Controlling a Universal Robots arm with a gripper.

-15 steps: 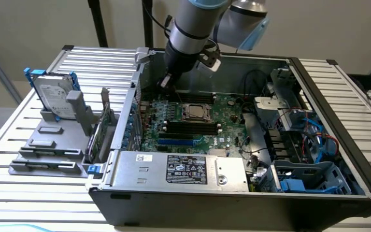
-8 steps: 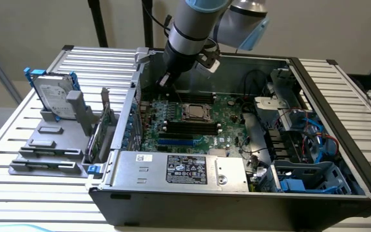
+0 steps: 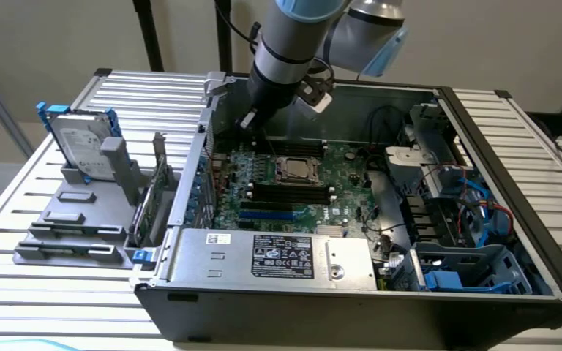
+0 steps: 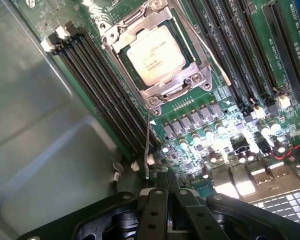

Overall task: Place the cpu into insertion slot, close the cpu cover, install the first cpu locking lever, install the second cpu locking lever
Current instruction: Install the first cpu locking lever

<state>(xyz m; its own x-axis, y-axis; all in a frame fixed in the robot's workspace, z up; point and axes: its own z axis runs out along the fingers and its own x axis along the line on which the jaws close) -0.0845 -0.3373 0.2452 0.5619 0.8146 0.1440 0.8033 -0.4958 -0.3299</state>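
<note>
sitting in the insertion slot [image 4: 134, 72] is the cpu [image 4: 154, 55], a flat square chip with a pale silver-beige matte face and faint print, inside the open computer case [image 3: 515, 183]. from the exterior view's left: a grey hard drive [image 3: 76, 142] stands upright in a blue plastic bracket on a grey holder, on the ribbed metal table [image 3: 27, 219]. next comes the case's sheet-metal wall. then the gripper [image 3: 249, 121], low over the far corner of the green circuit board [image 3: 345, 157] on that side, jaws pressed together with nothing between them. then the socket, mid-board, just beside the long black memory slots [image 3: 286, 194]. further right are loose cables and a blue plastic drive cage [image 3: 467, 270]. a boxy silver power supply [image 3: 271, 256] with a printed label lies at the near edge. in the wrist view the cpu cover [image 4: 162, 95], a thin shiny steel frame with a cut-out middle, lies flat around the chip, with screws at its corners. a thin wire lever [image 4: 148, 145] runs from the frame's corner toward the black fingers [image 4: 155, 210], its end just beside their tips; can't tell if it touches.
</note>
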